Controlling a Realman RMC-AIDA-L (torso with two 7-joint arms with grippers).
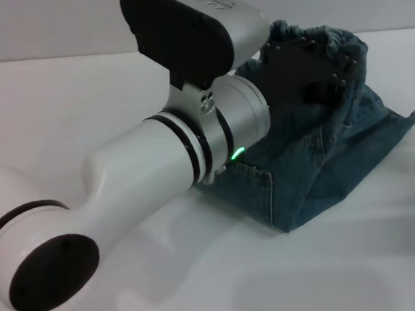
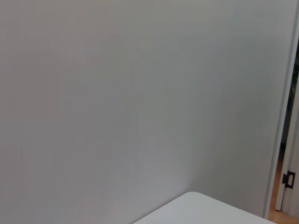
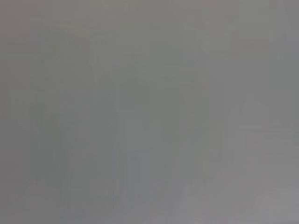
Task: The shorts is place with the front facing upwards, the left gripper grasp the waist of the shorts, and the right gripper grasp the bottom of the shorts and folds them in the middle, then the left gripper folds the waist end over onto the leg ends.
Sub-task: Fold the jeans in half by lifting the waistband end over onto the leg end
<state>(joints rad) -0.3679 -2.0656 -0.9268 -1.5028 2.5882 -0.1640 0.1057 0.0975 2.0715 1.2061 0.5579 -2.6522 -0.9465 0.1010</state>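
The blue-green denim shorts (image 1: pixel 324 160) lie folded lengthwise on the white table (image 1: pixel 72 102), right of centre in the head view. Their gathered waist (image 1: pixel 321 40) is lifted off the table and stands up at the far end. My left gripper (image 1: pixel 310 77), a black pronged claw on a thick silver-white wrist (image 1: pixel 240 116) with a green light, is opening at that raised waist. A stitched edge (image 1: pixel 268 194) of the shorts lies flat at the near side. The right gripper shows in no view. The right wrist view is plain grey.
My left arm (image 1: pixel 123 185) crosses the table from the near left up to the shorts. In the left wrist view there is a pale wall (image 2: pixel 140 93), a corner of the table (image 2: pixel 210 210) and a door edge (image 2: pixel 287 177).
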